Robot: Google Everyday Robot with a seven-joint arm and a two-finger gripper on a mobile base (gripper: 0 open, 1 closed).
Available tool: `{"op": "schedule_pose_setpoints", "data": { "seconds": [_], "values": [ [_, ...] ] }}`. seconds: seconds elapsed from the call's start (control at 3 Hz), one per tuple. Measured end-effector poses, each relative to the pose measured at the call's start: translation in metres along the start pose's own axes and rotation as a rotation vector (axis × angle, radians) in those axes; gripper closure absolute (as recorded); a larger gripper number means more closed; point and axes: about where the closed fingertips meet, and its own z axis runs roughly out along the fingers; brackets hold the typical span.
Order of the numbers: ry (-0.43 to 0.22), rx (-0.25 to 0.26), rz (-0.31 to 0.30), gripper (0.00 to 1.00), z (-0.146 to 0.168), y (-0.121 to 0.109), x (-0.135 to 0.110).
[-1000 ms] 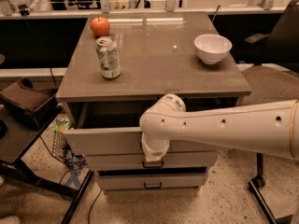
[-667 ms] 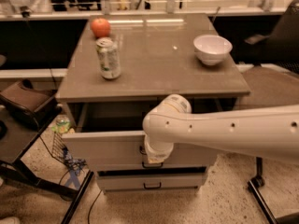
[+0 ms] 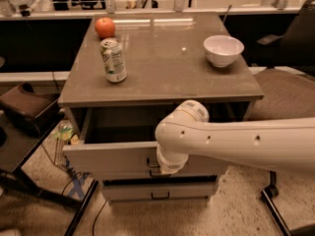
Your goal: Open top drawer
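The top drawer (image 3: 110, 157) of the grey cabinet stands pulled partly out, with its light grey front toward me and a dark gap (image 3: 123, 127) open behind it under the tabletop. Part of its small black bar handle (image 3: 151, 162) shows just left of my wrist. My gripper (image 3: 170, 165) is at the drawer front by the handle, at the end of the white arm (image 3: 236, 141) that reaches in from the right. The wrist hides most of the gripper.
On the tabletop stand a green-and-white can (image 3: 113, 60), an orange-red fruit (image 3: 105, 27) and a white bowl (image 3: 223, 49). A lower drawer (image 3: 160, 191) is shut. A black stand (image 3: 29, 146) is at left, and an office chair (image 3: 290, 82) at right.
The top drawer has slid further out toward me, and the arm's wrist has moved with it, lower and nearer in the view.
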Motion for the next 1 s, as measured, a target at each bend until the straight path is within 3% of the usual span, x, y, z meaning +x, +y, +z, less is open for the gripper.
{"op": "schedule_pose_setpoints", "data": {
  "seconds": [1.0],
  "values": [
    [0.011,0.019,0.027,1.00,-0.011,0.012,0.010]
  ]
}}
